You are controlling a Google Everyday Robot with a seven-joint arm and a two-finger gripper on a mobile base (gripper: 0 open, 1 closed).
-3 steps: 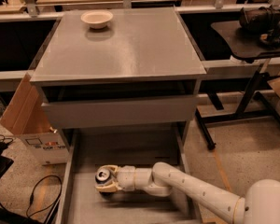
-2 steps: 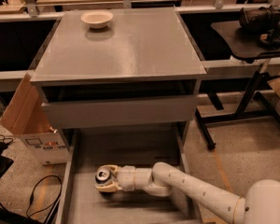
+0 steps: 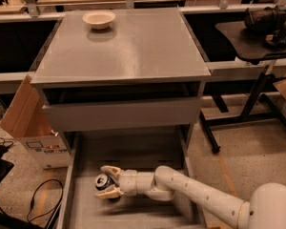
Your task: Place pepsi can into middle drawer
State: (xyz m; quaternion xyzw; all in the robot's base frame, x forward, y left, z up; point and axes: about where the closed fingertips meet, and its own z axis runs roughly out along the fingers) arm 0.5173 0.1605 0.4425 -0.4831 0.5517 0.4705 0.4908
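Nearly finished, by the look of it. Has let go of the pepsi can point(image 3: 103, 181), with one cream finger point(image 3: 110, 171) on each side of the can and both spread open. Reaches in from the right, across the right rail of the middle drawer point(image 3: 133, 151), pulled out far below the cabinet. Has the can already inside the tray, close to the left rail and toward the front edge, silver top showing from above.

Probably left to do: draw the arm back without tipping the can.

Away from the work: a cream bowl point(image 3: 99, 19) on the cabinet top near the far left corner, and an upper drawer point(image 3: 121, 114) with a plain front panel directly above the open tray.
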